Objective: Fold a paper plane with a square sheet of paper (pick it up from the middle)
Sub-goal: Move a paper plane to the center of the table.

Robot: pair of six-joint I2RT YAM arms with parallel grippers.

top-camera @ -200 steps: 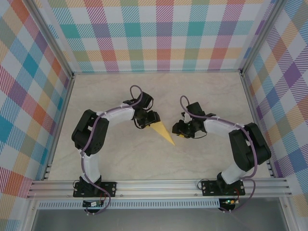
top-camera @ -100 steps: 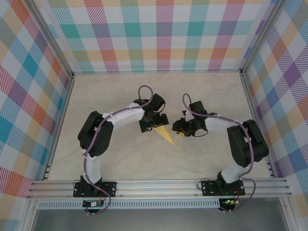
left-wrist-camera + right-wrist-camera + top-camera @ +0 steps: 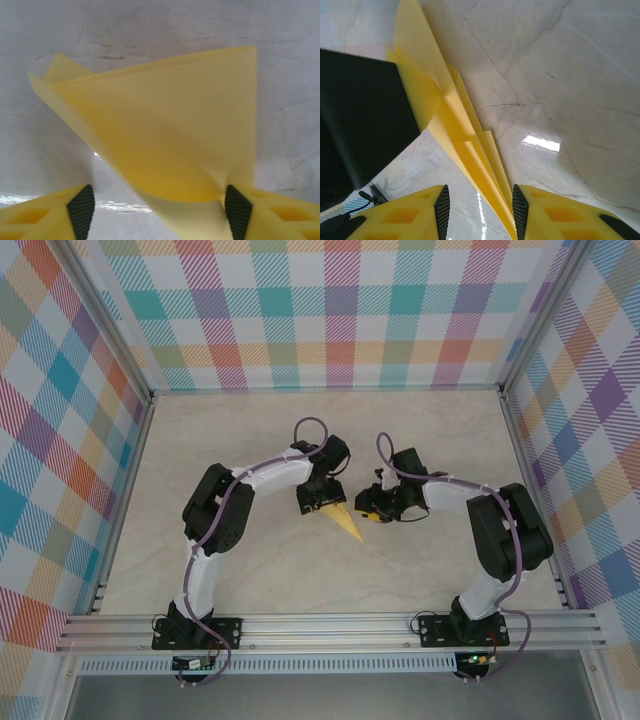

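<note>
1. The plane (image 3: 347, 521) lies near the middle of the table (image 3: 250, 570), between the two grippers. It is a narrow yellow wedge with its tip pointing near-right.
2. The left gripper (image 3: 159, 210) sits over the plane's wide far-left end, with its jaws spread wide.
3. In the left wrist view, the paper rises between the fingers. One pad (image 3: 236, 210), at the right of that view, touches the paper's edge. The other pad is clear of it, with table showing in the gap.
4. The right gripper (image 3: 480, 212) is low over the table, just right of the plane, with its jaws partly spread.
5. In the right wrist view, the folded layers run lengthwise between the fingers, close against the pad at the right. Bare table shows between the paper and the other pad, so nothing is pinched.
6. A black part of the left arm (image 3: 360, 115) overlaps the paper's far end in the right wrist view.
</note>
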